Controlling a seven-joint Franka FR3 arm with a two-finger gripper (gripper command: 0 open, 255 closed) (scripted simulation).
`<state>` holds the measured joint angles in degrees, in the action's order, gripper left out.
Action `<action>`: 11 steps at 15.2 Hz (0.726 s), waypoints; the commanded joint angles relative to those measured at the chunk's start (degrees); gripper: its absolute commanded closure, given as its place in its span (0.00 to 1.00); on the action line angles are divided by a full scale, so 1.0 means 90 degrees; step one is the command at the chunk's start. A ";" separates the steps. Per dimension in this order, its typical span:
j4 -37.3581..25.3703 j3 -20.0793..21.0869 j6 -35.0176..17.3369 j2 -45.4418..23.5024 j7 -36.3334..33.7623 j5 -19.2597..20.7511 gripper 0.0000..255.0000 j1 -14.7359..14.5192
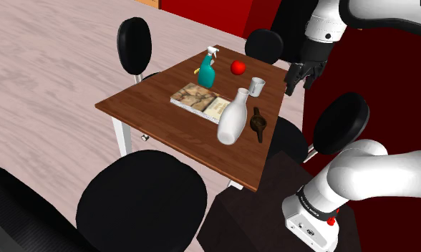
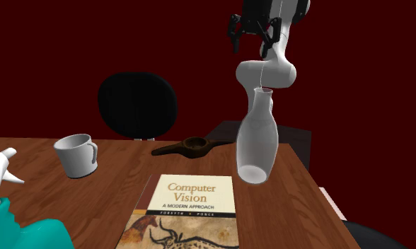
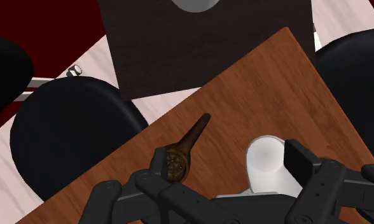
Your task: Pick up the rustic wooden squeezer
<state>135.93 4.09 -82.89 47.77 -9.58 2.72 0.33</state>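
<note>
High above the wooden table (image 1: 152, 100) | I am holding the gripper (image 3: 229, 159) released, fingers (image 3: 299, 159) apart | dark wooden squeezer (image 3: 182, 153) is lying flat just beside white vase (image 3: 268, 162)

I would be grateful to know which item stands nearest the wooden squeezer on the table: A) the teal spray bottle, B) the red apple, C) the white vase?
C: the white vase stands right beside the dark squeezer, while the other two sit well beyond it.
</note>
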 commanded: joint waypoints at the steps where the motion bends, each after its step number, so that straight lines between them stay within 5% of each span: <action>1: 0.0000 0.0000 0.0000 0.0000 0.0000 0.0000 0.00 0.0000; 11: 0.1295 -0.0570 -0.2460 -0.0926 0.0307 0.0213 0.00 0.0242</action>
<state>146.36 -0.59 -102.33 40.55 -6.99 4.53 2.34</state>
